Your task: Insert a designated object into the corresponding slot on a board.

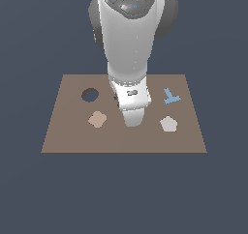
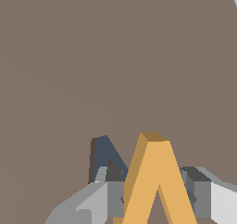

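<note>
In the wrist view my gripper (image 2: 152, 188) is shut on the orange V-shaped piece (image 2: 155, 172), which stands between the two grey fingers (image 2: 109, 197) just above the brown board (image 2: 92, 56). The dark V-shaped slot (image 2: 102, 154) lies right beside the piece and is partly hidden behind it and one finger. In the exterior view the arm (image 1: 128, 49) stands over the middle of the board (image 1: 72, 136) and hides the piece. Only a dark sliver of the slot (image 1: 116, 99) shows at the arm's edge.
On the board are a round dark hole (image 1: 90, 95), a tan rounded square (image 1: 97, 119), a light-blue Y-shaped piece (image 1: 170, 96) and a pale pentagon piece (image 1: 168, 124). Dark floor surrounds the board.
</note>
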Robot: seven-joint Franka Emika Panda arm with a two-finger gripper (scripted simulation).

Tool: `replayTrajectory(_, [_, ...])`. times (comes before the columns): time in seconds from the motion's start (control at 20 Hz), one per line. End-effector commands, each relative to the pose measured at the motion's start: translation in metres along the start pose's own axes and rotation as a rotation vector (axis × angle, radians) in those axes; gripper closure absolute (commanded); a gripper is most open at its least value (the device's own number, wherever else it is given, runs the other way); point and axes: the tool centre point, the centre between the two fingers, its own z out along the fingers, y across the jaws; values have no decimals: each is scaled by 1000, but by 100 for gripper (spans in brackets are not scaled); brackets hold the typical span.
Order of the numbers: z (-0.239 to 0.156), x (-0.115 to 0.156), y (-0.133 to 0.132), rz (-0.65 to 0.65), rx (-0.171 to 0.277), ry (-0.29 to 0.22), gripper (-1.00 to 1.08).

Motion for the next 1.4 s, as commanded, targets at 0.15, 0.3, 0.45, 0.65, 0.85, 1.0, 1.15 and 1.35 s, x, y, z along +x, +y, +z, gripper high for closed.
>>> replayTrajectory(0.15, [0,-1,-14,-128,0,0,108])
replayTrajectory(0.3, [-1,-2,-20,-177,0,0,108])
replayTrajectory(0.45, [-1,-4,-24,-213,0,0,108])
replayTrajectory(0.65, [-1,-5,-27,-242,0,0,108])
replayTrajectory(0.85, [-1,-5,-27,-247,0,0,108])
replayTrajectory(1.0, [0,-5,-27,-245,1,0,108])
replayTrajectory(1.15, [6,-6,-27,-245,1,-1,108])
replayTrajectory(1.35, [9,-6,-27,-245,1,-1,-92])
